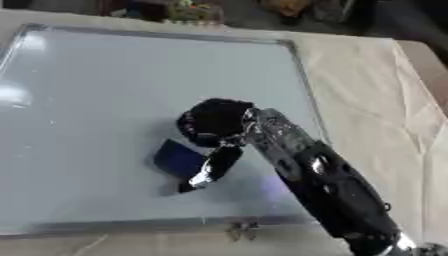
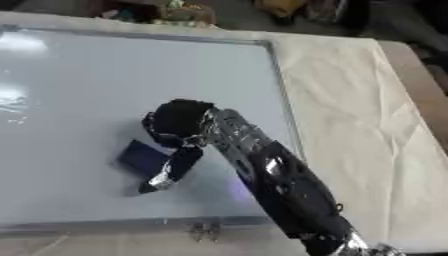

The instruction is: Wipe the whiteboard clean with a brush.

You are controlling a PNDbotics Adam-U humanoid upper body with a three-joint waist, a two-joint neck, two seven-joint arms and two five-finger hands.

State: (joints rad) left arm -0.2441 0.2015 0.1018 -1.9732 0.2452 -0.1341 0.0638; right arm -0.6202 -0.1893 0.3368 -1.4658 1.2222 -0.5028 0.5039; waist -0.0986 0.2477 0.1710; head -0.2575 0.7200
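My right arm (image 1: 328,192) enters from the lower right and reaches diagonally up and left across the whiteboard (image 1: 105,90), which lies flat on a table covered with a pale, creased cloth (image 1: 376,100). My right hand (image 1: 214,122) sits over the lower middle part of the board, its black fingers curled downward toward the brush (image 1: 179,158), a small dark blue block that rests on the board surface just below and to the left of the palm. One finger or the thumb (image 1: 210,170), black with a silvery tip, stretches down along the right edge of the brush and touches it; the hand is still open around the brush, with a gap between the upper fingers and the brush. The board surface appears pale grey-white with glare patches toward its left edge, and I can make out no writing on it. Its metal frame (image 1: 302,75) runs along the right side, close to my forearm. Mixed coloured objects (image 2: 175,12) lie beyond the far edge of the board, too blurred to identify.
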